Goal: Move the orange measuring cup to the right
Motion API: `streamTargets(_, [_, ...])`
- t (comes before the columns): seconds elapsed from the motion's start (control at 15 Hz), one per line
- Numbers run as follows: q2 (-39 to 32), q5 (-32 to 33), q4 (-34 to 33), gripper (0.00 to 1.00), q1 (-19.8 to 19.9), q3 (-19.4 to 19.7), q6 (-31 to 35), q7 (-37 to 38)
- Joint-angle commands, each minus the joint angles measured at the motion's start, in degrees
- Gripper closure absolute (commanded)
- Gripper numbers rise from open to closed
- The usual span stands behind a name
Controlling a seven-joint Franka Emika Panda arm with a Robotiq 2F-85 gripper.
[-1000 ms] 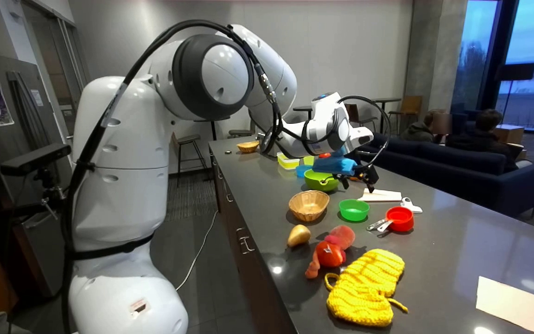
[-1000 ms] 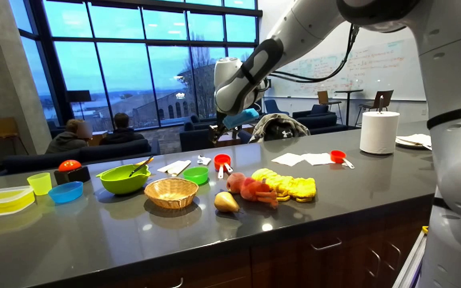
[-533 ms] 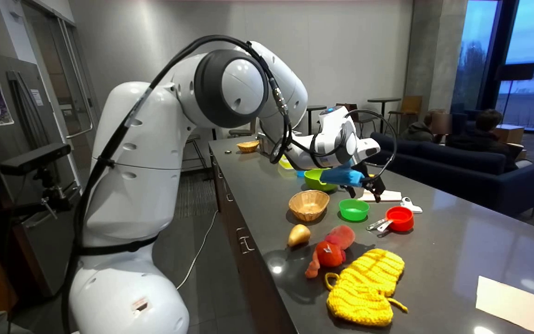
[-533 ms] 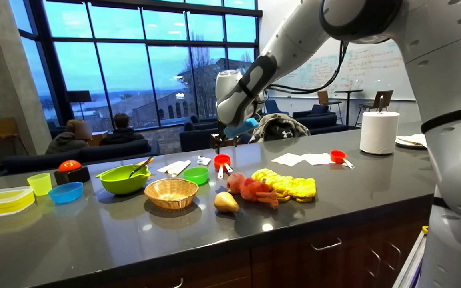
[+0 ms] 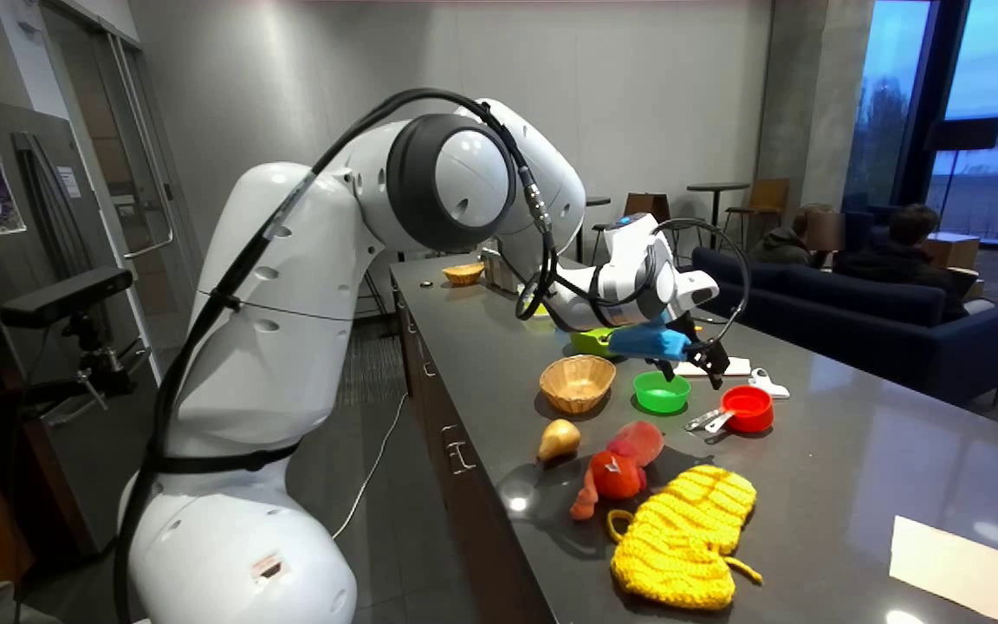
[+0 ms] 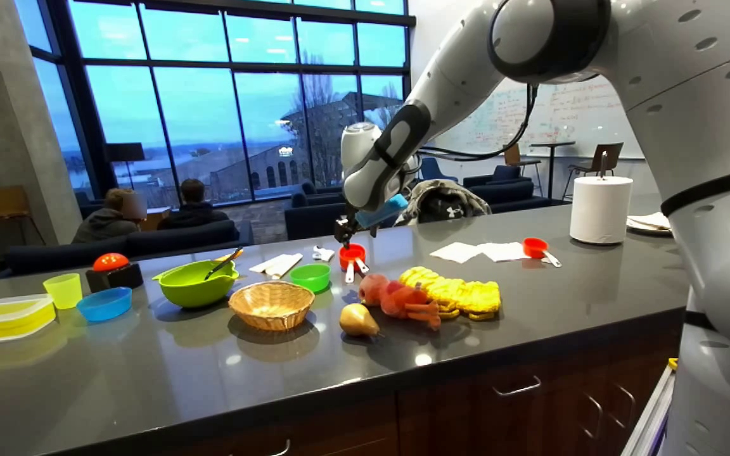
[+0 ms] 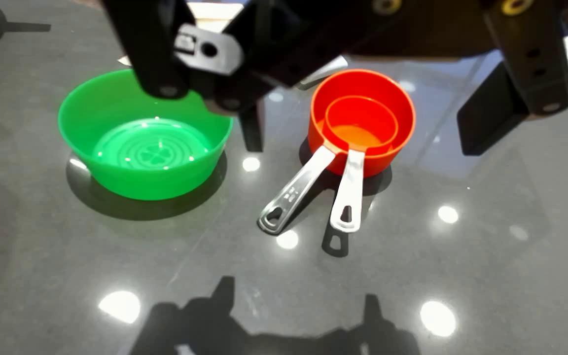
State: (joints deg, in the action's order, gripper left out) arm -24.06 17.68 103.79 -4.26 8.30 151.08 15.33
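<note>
Two red-orange measuring cups with flat metal handles stand nested on the dark counter. In the wrist view the smaller inner cup [image 7: 361, 121] sits inside the larger outer cup [image 7: 375, 165]. They also show in both exterior views as a red-orange cup [image 5: 750, 409] and cup [image 6: 352, 254]. I cannot tell which of them is the task's cup. My gripper [image 7: 363, 143] is open and empty, above the cups, with its fingers apart on either side of them in the wrist view. In the exterior views the gripper [image 5: 693, 376] hovers a little above the counter, behind the cups [image 6: 360, 237].
A green cup [image 7: 165, 177] stands beside the nested cups. A wicker basket [image 5: 577, 384], a pear [image 5: 559, 439], a pinkish-red lumpy thing [image 6: 403, 301] and a yellow cloth [image 5: 690, 537] lie near. Another red measuring cup [image 6: 535, 247] stands by papers and a paper towel roll [image 6: 601, 209].
The arm has come down, and the gripper has moved lower and closer to the nested cups. The things on the counter have not moved.
</note>
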Motion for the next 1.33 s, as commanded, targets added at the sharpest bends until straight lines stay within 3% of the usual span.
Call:
streamTargets(0.0, [-2.3, 1.9, -2.2, 0.00, -1.3, 2.2, 0.9, 2.0])
streamTargets(0.93, [-9.8, 0.5, -9.0, 0.00, -1.6, 3.2, -1.1, 0.4])
streamTargets(1.27, [-9.2, -0.5, -7.1, 0.00, -1.4, 2.6, 0.4, 0.4])
